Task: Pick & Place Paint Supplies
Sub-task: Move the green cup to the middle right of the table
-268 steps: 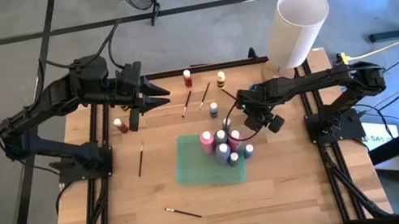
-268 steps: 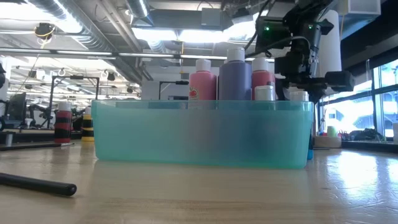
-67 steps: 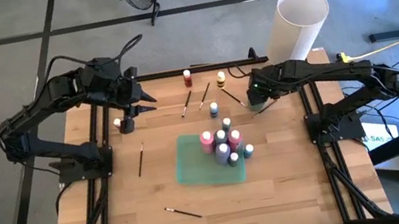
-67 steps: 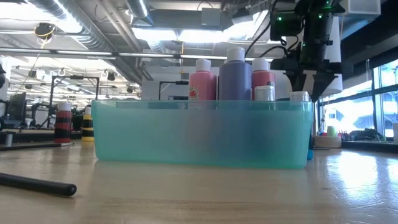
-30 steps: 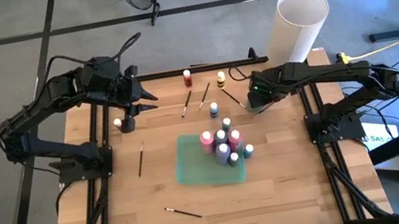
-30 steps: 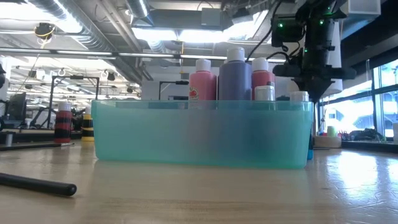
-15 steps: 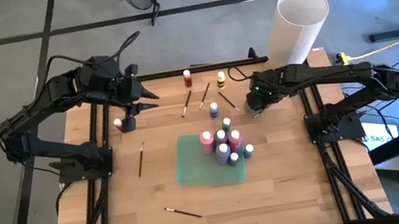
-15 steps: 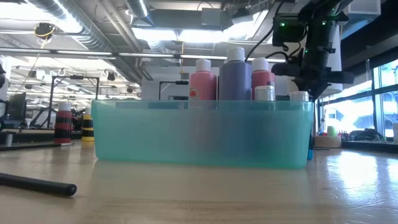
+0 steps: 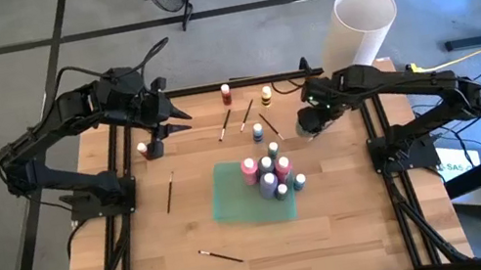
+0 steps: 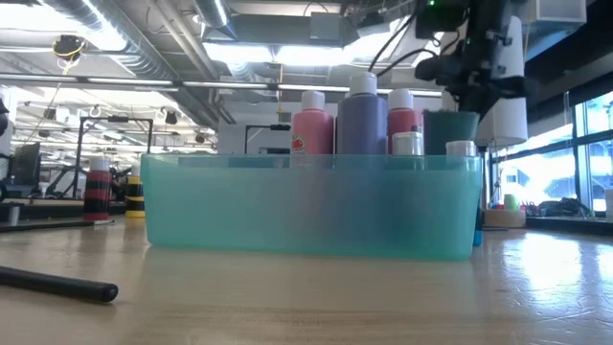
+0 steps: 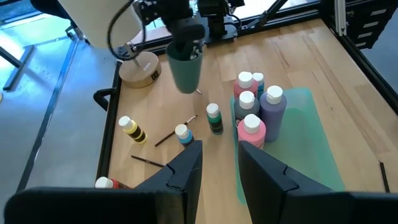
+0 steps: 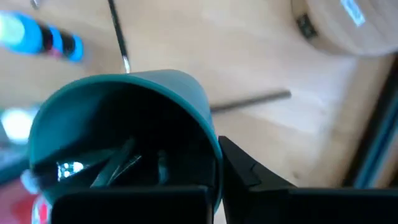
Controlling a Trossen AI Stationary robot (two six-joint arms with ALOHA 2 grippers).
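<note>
Two brushes (image 9: pixel 235 119) by blue bottle (image 9: pixel 258 132) | right tool (image 9: pixel 310 121) grips teal cup (image 11: pixel 185 65) | left tool (image 9: pixel 154 142) narrow

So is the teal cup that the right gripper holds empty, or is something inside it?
Not empty. The right wrist view looks into the teal cup and shows thin dark sticks, likely brushes, inside. The right gripper holds it by the rim.

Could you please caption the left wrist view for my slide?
Right claw lifts a teal cup above the table, beside the bottles.
</note>
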